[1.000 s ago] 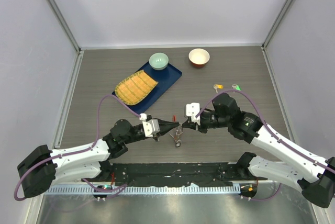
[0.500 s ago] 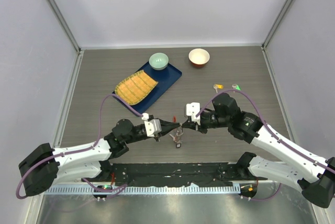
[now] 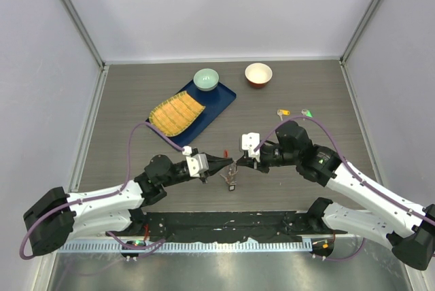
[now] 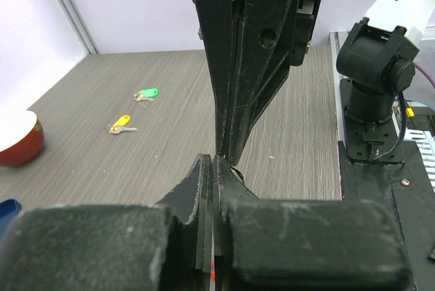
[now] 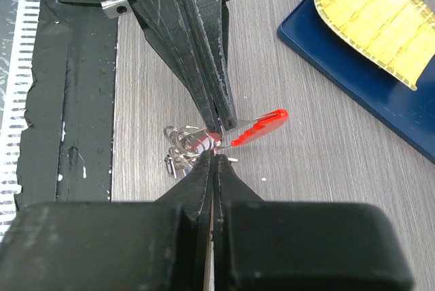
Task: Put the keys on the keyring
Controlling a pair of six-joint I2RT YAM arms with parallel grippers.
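Left end effector [image 3: 226,163] and right end effector [image 3: 238,162] scarcely moved, both still clamped on keyring [image 5: 258,128]

From above, the keyring [image 3: 231,175] is too small to read; in the left wrist view the left pincer hides most of it.
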